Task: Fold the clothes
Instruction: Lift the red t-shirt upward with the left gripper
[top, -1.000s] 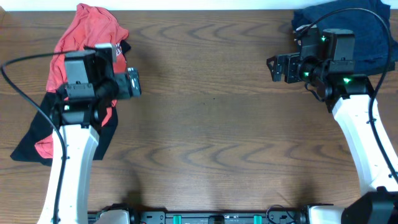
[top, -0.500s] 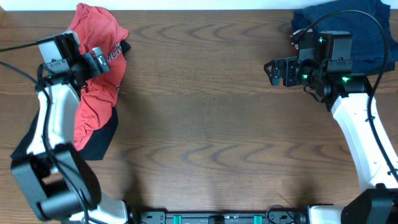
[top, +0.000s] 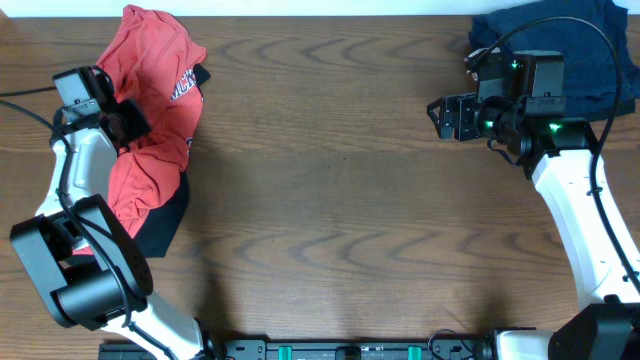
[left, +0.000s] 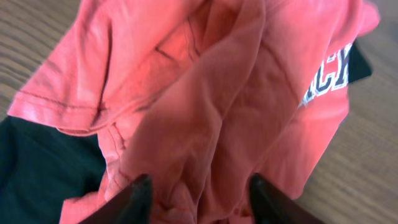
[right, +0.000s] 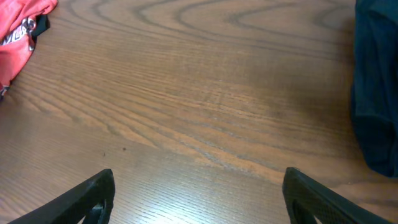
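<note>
The coral-red T-shirt (left: 205, 112) is judged soft and limp, best pinched at the fold straddled by the left tool (left: 199, 183), whose grip cannot be told; the right tool (right: 199, 177) is spread apart.

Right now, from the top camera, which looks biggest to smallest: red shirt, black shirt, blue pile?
1. Red shirt and blue pile: about alike; the right arm hides part of the pile.
2. Black shirt: smallest showing, mostly under the red.

One coral-red T-shirt (top: 150, 90), one black T-shirt (top: 165, 215), one dark navy folded pile (top: 600, 60), one wooden table (top: 330, 200), two robot arms, left arm (top: 85, 165) and right arm (top: 565, 195), two fingers (left: 140, 198) on each, four altogether.
</note>
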